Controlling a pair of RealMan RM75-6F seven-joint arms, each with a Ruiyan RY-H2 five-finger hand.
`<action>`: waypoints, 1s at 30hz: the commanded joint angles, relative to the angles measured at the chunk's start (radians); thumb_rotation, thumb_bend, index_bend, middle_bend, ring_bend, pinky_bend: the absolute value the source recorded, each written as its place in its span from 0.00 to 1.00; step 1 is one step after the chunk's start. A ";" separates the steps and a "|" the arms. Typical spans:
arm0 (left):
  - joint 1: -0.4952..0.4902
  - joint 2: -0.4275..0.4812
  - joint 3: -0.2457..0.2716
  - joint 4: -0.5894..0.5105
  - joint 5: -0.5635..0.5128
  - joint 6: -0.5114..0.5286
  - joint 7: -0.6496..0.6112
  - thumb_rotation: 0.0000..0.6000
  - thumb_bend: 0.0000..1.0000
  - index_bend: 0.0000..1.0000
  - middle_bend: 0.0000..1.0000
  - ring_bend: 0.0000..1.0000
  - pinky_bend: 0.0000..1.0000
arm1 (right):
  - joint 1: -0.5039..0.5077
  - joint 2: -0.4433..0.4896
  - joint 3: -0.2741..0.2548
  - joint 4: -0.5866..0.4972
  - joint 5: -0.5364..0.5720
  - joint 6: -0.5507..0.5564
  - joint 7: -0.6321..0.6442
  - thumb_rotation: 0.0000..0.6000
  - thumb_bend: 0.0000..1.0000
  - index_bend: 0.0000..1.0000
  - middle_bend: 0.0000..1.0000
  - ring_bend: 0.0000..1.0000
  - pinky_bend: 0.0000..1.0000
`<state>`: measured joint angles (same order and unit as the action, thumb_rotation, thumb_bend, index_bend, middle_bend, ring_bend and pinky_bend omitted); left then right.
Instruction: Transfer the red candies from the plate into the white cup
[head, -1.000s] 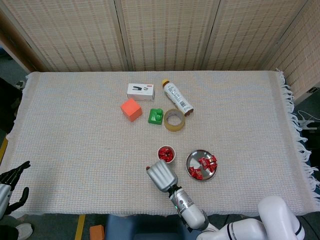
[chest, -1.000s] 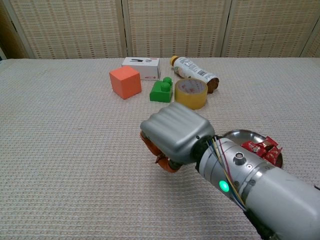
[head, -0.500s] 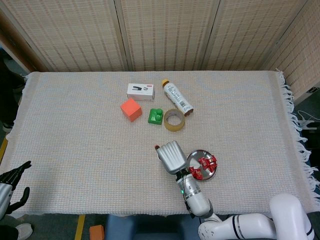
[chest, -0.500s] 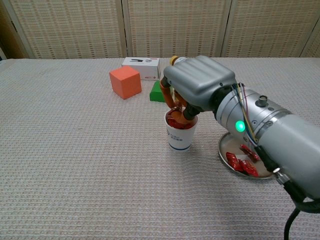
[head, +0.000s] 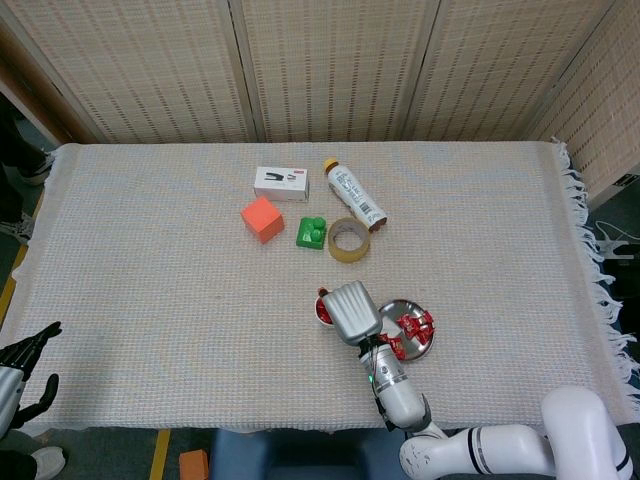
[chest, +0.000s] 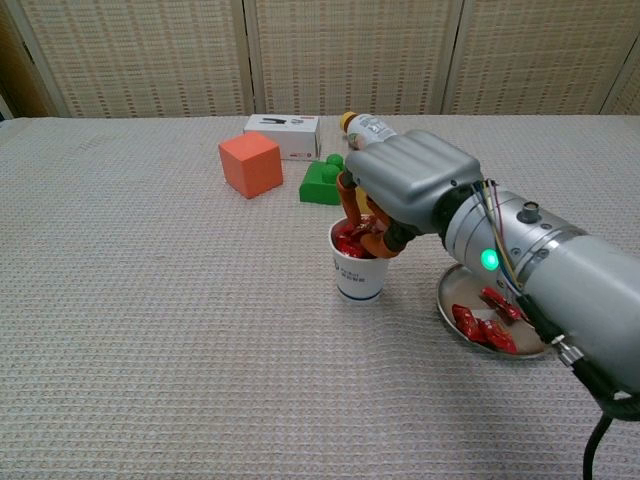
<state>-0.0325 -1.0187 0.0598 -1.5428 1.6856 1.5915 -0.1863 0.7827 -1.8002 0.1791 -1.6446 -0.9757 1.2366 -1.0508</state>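
Note:
The white cup (chest: 360, 273) stands left of the metal plate (chest: 447, 292) and holds red candies; in the head view only the cup's left edge (head: 322, 308) shows beside my right hand (head: 351, 311). More red candies (chest: 484, 322) lie on the plate (head: 426, 345), seen from above as a red cluster of candies (head: 410, 327). My right hand (chest: 405, 187) hangs over the cup, its fingers (chest: 367, 224) curled down at the mouth. I cannot see whether they pinch a candy. My left hand (head: 24, 366) rests at the table's near left corner, fingers apart and empty.
At the back stand an orange cube (chest: 250, 163), a green block (chest: 322, 182), a white box (chest: 283, 135), a tape roll (head: 349, 240) and a lying bottle (head: 353, 194). The woven cloth (head: 150, 290) covers the table.
My right hand rose from the near left of the cup to above its mouth, then shifted slightly right. The left hand has not moved.

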 joint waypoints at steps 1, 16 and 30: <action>0.000 0.000 0.000 0.000 -0.001 -0.001 0.001 1.00 0.54 0.01 0.15 0.21 0.28 | 0.002 0.002 -0.004 -0.005 0.010 -0.002 -0.009 1.00 0.32 0.29 0.79 0.78 1.00; 0.004 -0.001 -0.002 0.002 0.000 0.010 0.003 1.00 0.54 0.01 0.15 0.21 0.29 | -0.114 0.171 -0.087 -0.183 -0.180 0.094 0.226 1.00 0.30 0.01 0.59 0.56 0.85; -0.014 -0.034 -0.019 0.004 -0.032 -0.035 0.080 1.00 0.53 0.00 0.11 0.10 0.28 | -0.615 0.440 -0.498 0.091 -0.575 0.526 0.682 1.00 0.23 0.00 0.00 0.00 0.07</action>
<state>-0.0440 -1.0492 0.0437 -1.5404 1.6578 1.5609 -0.1114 0.2841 -1.4048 -0.2496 -1.6821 -1.4901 1.6807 -0.4676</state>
